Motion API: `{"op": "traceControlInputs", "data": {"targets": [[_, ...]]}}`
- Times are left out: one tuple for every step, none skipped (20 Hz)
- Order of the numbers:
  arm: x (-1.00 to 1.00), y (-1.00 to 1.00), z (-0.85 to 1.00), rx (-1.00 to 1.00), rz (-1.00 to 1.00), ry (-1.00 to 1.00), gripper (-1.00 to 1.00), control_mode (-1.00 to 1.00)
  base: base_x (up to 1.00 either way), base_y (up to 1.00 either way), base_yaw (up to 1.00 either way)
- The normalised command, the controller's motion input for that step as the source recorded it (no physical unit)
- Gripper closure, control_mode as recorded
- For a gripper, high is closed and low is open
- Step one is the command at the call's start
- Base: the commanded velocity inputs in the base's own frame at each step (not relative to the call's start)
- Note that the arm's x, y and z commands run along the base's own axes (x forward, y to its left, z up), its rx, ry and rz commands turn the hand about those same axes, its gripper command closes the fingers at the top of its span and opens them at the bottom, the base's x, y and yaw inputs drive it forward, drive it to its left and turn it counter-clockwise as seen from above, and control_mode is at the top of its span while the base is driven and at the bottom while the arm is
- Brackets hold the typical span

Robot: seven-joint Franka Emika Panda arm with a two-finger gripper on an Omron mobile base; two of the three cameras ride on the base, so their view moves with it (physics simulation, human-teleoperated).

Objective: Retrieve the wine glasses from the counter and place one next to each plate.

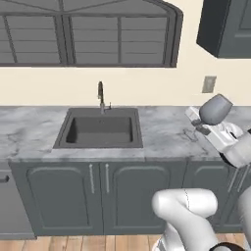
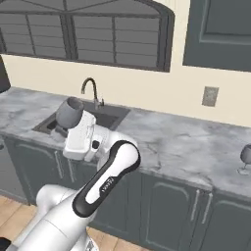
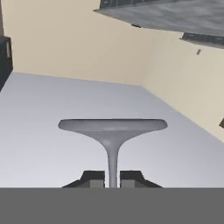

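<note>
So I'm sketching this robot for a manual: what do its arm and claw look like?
The arm is glossy white with rounded, tubular links and a black band around a white inset panel, bearing small dark lettering, on one link. The hand is a boxy white block with a small dark round spot on its side. The claw ends in two small, dark, blocky fingertips. No loose cables show.

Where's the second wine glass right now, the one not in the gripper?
The second wine glass stands upright on the marble counter at the far right edge of the right base view, right of the sink and below-right of the wall outlet.
</note>
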Motion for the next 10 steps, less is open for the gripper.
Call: {"op": "traceControlInputs", "data": {"targets": [[0.0,0.0,0.0,0.0,0.0,0.0,1.0,1.0,0.0,1.0,0.62],[0.0,0.0,0.0,0.0,0.0,0.0,1.0,1.0,0.0,1.0,0.66],[0.0,0.0,0.0,0.0,0.0,0.0,1.0,1.0,0.0,1.0,0.67],[0.0,0.0,0.0,0.0,0.0,0.0,1.0,1.0,0.0,1.0,0.68],[0.0,0.0,0.0,0.0,0.0,0.0,1.0,1.0,0.0,0.98,0.69],[0.0,0.0,0.0,0.0,0.0,0.0,1.0,1.0,0.0,0.99,0.69],[0.0,0.0,0.0,0.0,0.0,0.0,1.0,1.0,0.0,1.0,0.68],[0.0,0.0,0.0,0.0,0.0,0.0,1.0,1.0,0.0,1.0,0.69],[0.0,0.0,0.0,0.0,0.0,0.0,1.0,1.0,0.0,0.99,0.7],[0.0,0.0,0.0,0.0,0.0,0.0,1.0,1.0,0.0,1.0,0.68]]}}
